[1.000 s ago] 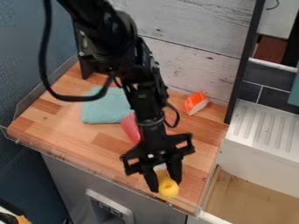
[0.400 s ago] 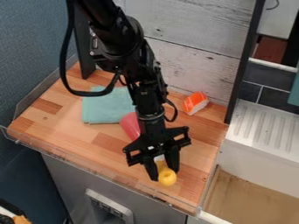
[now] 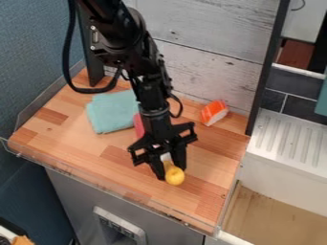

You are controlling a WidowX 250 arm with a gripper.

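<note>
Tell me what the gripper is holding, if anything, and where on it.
The gripper holds a yellow toy by its upper part, between the fingers; its rounded end sticks out below them.

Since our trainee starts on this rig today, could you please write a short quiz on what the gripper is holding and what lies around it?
1. Multiple choice: What colour is the round-ended toy between the fingers of the gripper?
a) green
b) yellow
c) blue

2. True or false: The blue-green cloth lies on the wooden counter.

3. Fill in the blank: The orange block near the wall has ____ stripes.

Key: 1 b; 2 true; 3 white.
</note>
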